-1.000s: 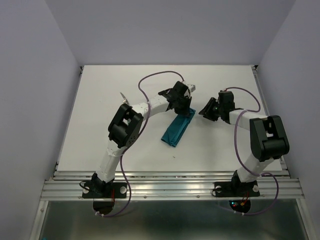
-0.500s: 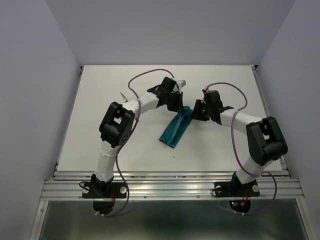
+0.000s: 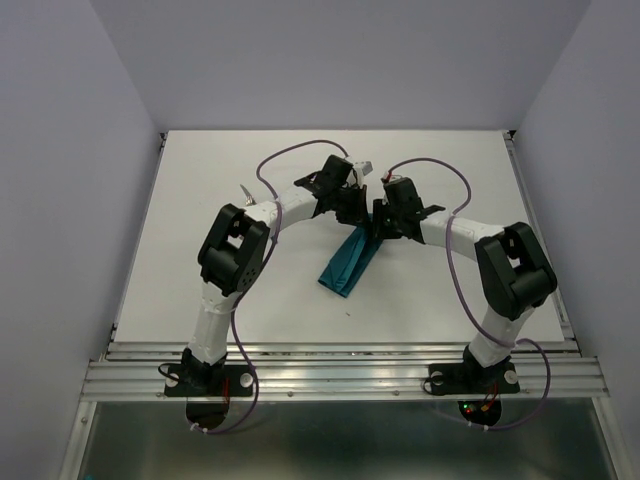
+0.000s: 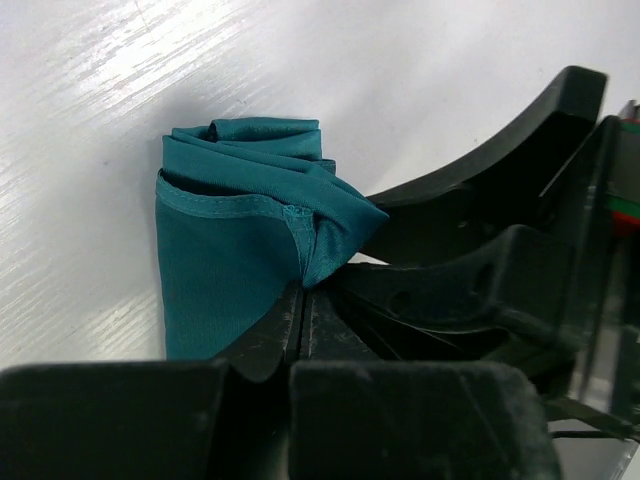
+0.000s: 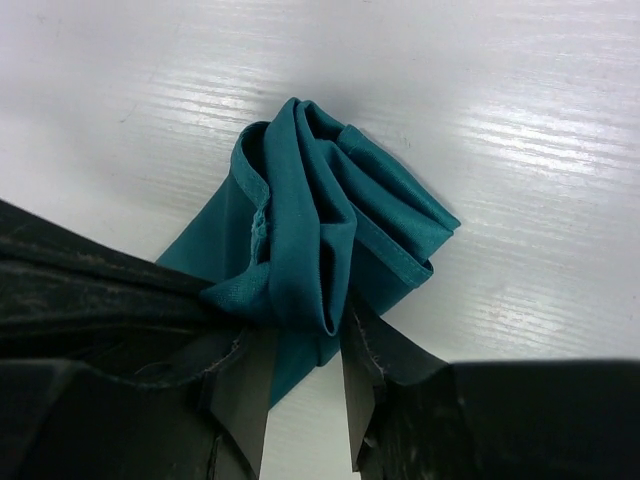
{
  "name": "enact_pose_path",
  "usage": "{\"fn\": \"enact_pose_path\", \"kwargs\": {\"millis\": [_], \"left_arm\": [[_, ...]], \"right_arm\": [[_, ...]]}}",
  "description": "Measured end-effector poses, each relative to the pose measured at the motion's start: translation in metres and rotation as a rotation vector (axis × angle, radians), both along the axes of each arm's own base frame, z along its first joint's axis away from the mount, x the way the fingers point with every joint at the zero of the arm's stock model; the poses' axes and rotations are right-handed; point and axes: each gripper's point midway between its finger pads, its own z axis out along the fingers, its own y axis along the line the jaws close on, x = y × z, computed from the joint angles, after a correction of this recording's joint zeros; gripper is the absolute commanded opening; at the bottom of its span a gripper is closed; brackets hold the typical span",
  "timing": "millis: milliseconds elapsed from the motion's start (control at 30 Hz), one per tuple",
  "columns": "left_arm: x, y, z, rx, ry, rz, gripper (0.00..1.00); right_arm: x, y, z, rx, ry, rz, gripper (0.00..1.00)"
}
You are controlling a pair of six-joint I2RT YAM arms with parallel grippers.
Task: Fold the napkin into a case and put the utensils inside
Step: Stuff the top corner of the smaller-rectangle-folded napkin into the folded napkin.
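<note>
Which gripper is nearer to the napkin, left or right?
Neither: both are at the napkin's far end. The left gripper pinches a corner from the left side; the right gripper is closing around a fold from the right side.

We are seeing the left gripper (image 4: 303, 292) and right gripper (image 5: 300, 340) crowding the case (image 3: 345, 262) at its far end, its near end lying unobstructed.

The teal napkin (image 3: 343, 265) lies folded into a long, narrow strip, set diagonally near the middle of the table (image 3: 200, 280). Its far end is bunched into raised, layered folds.
</note>
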Motion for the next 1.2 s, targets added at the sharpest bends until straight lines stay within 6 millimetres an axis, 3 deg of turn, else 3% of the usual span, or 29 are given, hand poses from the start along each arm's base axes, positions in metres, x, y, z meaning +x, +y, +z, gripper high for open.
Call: {"fn": "enact_pose_path", "kwargs": {"millis": [200,867,1133,1200], "left_arm": [[0.000,-0.002,0.002,-0.011,0.002,-0.002,0.00],[0.003,0.000,0.003,-0.019,0.005,0.007,0.00],[0.002,-0.001,0.003,-0.025,0.010,0.004,0.00],[0.002,-0.001,0.003,-0.026,0.010,0.003,0.00]], "right_arm": [[0.001,-0.002,-0.010,-0.063,-0.003,-0.012,0.31],[0.003,-0.005,-0.007,-0.101,-0.029,-0.026,0.31],[0.005,-0.009,-0.007,-0.130,-0.042,-0.048,0.16],[0.006,-0.011,-0.006,-0.137,-0.046,-0.055,0.08]]}}
